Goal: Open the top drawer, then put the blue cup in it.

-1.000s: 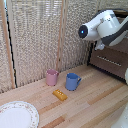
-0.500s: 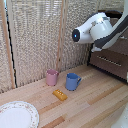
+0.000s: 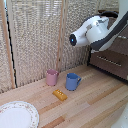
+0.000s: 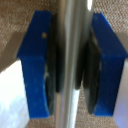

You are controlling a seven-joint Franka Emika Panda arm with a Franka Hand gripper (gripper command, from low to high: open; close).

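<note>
Gripping the top drawer's bar handle (image 4: 71, 60), my hand (image 4: 70, 65) closed snug for pulling; blue cup (image 3: 73, 81) waits beside pink cup (image 3: 51, 77).

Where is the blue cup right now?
In the exterior view, the blue cup stands on the wooden floor, right of the pink cup, behind the yellow block.

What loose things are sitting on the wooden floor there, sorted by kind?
Cups: 2, the pink cup and the blue cup
Plates: 1, the patterned plate
Small orange-yellow blocks: 1, the orange block
Total: 4
</note>
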